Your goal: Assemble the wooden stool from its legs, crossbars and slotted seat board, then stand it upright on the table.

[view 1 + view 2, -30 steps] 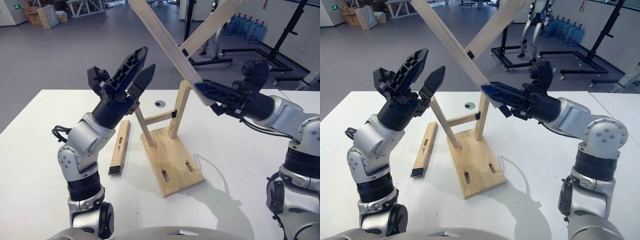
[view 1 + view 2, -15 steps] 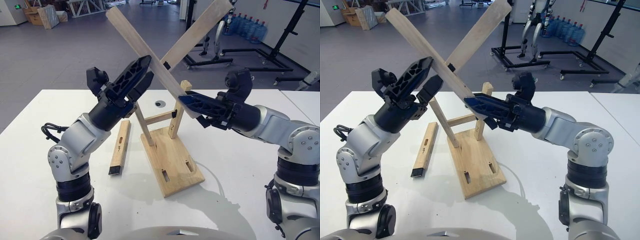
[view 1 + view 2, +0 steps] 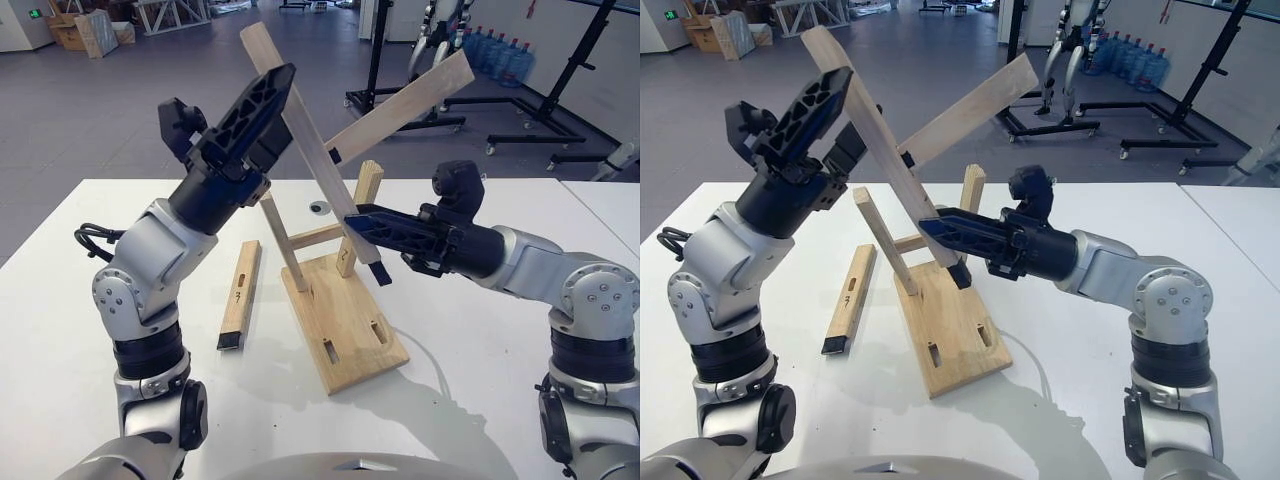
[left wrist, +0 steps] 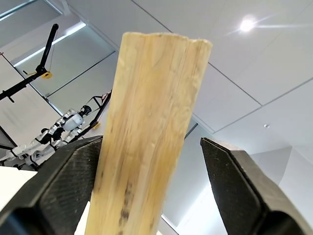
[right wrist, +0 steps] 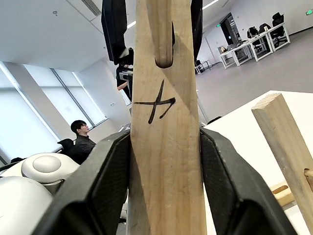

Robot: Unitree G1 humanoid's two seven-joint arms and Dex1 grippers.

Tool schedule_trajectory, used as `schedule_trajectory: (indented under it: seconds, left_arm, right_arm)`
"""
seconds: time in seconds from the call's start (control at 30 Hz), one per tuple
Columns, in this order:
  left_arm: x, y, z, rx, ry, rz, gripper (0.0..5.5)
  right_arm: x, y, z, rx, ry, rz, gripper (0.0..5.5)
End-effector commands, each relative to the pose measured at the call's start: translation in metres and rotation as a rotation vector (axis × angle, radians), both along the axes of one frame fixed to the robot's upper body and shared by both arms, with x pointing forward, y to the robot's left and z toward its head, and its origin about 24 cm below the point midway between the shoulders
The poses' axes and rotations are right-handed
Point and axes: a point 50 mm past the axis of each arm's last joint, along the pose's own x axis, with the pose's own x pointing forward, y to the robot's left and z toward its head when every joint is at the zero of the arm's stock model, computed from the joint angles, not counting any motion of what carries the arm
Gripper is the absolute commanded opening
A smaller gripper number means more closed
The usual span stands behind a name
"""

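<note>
Left gripper [image 3: 848, 105]: I hold it raised over the left side of the table [image 3: 80, 300]. My fingers are apart, set either side of the upper end of the long leg [image 3: 320, 165]. In the left wrist view one finger lies against the wood and the other stands clear.

Loose slotted piece [image 3: 239, 295]: flat on the table, just left of the seat board [image 3: 350, 330].

Long leg: tilted, with a bar [image 3: 400, 105] branching up to the right and its dark lower end over the board.

Seat board: flat at table centre. Two legs [image 3: 283, 240] [image 3: 360, 200] stand in it, joined by a crossbar [image 3: 318, 236].

Right gripper [image 3: 360, 220]: my fingers are clamped on the long leg's lower part, pressing both faces.
</note>
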Motion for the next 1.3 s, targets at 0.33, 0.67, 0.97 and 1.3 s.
schedule_trajectory:
  seconds: [0.33,0.67,0.97,1.3]
  left_arm:
    - [-0.001,0.008,-0.01,0.132,-0.003,0.007,3.57]
    - [-0.007,0.002,-0.011,0.172,-0.043,-0.043,3.57]
    - [-0.004,0.006,-0.005,0.155,-0.057,-0.018,3.57]
    - [-0.004,0.005,-0.006,0.153,-0.063,-0.04,3.57]
  right_arm:
    - [-0.006,0.0,0.004,-0.002,-0.009,0.035,2.04]
    - [-0.009,0.005,-0.003,-0.024,0.02,0.061,2.04]
    - [-0.011,0.004,-0.005,-0.027,0.036,0.062,2.04]
    - [-0.013,0.005,-0.009,-0.049,0.03,0.074,2.04]
